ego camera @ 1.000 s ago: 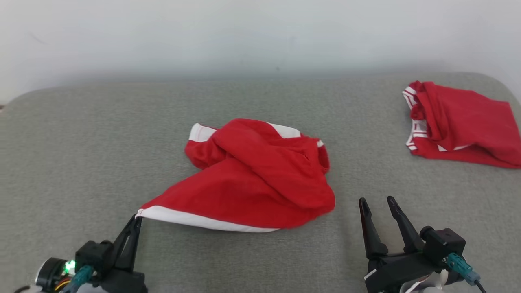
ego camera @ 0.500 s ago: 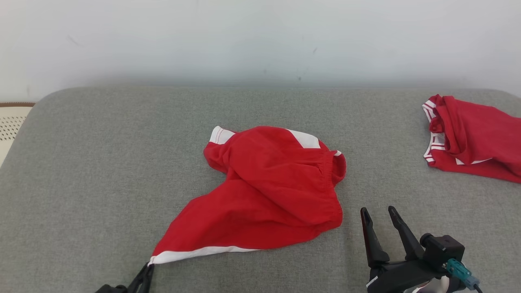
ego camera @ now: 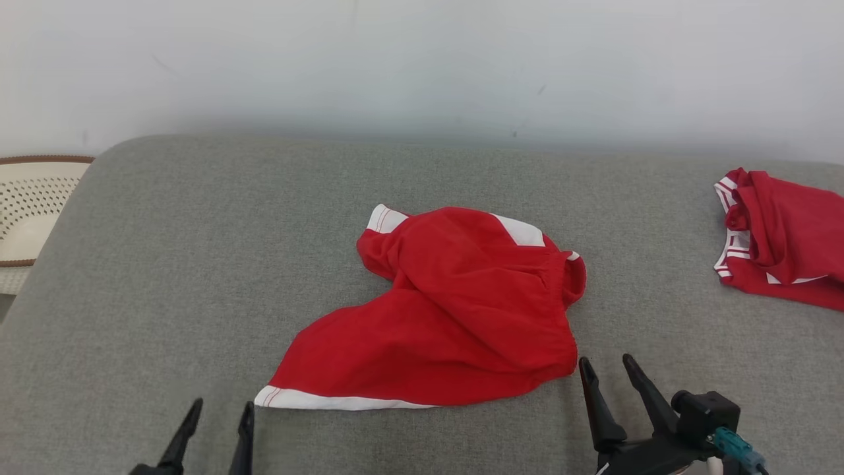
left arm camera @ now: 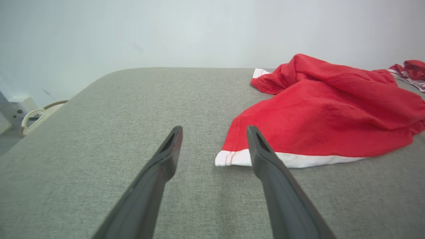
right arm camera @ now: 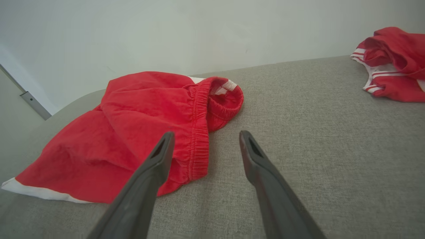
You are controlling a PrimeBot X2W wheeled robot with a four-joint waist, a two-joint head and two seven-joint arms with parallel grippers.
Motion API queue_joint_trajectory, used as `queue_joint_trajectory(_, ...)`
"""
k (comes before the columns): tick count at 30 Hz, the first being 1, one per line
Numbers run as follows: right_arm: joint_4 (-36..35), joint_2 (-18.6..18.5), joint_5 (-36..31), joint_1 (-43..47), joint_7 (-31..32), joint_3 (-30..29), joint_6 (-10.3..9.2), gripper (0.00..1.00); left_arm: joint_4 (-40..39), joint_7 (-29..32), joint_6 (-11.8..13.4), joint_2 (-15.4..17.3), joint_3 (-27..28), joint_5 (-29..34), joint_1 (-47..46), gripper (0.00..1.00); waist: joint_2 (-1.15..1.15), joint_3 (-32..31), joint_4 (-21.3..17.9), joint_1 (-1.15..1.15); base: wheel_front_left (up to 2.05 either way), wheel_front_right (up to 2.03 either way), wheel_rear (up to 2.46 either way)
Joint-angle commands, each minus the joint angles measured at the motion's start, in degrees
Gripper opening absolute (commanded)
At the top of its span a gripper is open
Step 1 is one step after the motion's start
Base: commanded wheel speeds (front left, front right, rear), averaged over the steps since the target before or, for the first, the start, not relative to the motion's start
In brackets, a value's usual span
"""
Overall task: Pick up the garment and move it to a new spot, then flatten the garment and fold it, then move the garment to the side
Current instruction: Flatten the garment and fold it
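Note:
The garment [ego camera: 448,310], red shorts with white trim, lies rumpled in the middle of the grey padded table [ego camera: 198,251]. Its white-hemmed leg corner points toward the front left. My left gripper [ego camera: 221,412] stands open just left of that corner, holding nothing. In the left wrist view the hem of the garment [left arm camera: 318,113] lies beside the right fingertip of the left gripper [left arm camera: 214,131]. My right gripper [ego camera: 606,369] is open at the front right, close to the garment's waistband edge. In the right wrist view the elastic waistband of the garment [right arm camera: 139,129] lies ahead and left of the right gripper [right arm camera: 206,136].
A second red garment with white stripes [ego camera: 784,241] lies bunched at the table's far right, also visible as a red bundle [right arm camera: 395,63] in the right wrist view. A cream perforated basket [ego camera: 33,204] stands off the table's left end. A pale wall runs behind.
My left gripper has let go of the garment's white hem corner and now stands open beside it. The camera view has shifted, sliding the scene to the right and down. The right gripper stays open.

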Motion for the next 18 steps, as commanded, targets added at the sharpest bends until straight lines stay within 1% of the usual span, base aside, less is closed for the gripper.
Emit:
queue_joint_trajectory(1, 1.8, -0.9, 1.0, -1.2, 0.1, 1.4, -0.04, 1.00, -2.0, -0.3, 0.9, -0.1, 1.2, -0.7, 1.2, 1.00, 0.00, -0.1, 0.3, 0.00, 0.00, 0.00, 0.00)
queue_joint_trajectory(6, 7.1, -2.3, 3.4, -3.5, 2.0, 5.2, -0.04, 1.00, -4.1, -0.3, 1.7, -0.9, 2.9, -0.7, 1.0, 1.00, 0.00, -0.4, 0.4, 0.00, 0.00, 0.00, 0.00)
queue_joint_trajectory(8, 8.0, -2.5, 3.7, -4.1, 2.0, 6.0, -0.04, 1.00, -4.4, -0.3, 1.8, -1.2, 3.1, -0.8, 0.9, 1.00, 0.00, -0.5, 0.5, 0.00, 0.00, 0.00, 0.00)
queue_joint_trajectory(14, 13.5, -3.6, 6.9, -8.5, 3.7, 11.1, -0.04, 1.00, -4.9, -0.3, 1.7, -1.9, 3.8, -0.4, 0.3, 1.00, 0.00, -0.5, 1.0, 0.00, 0.00, 0.00, 0.00)
queue_joint_trajectory(18, 17.8, -4.4, 9.0, -11.6, 4.0, 14.2, -0.04, 1.00, -5.0, -0.3, 1.5, -2.2, 4.0, -0.1, 0.0, 1.00, 0.00, -0.4, 2.1, 0.00, 0.00, 0.00, 0.00)
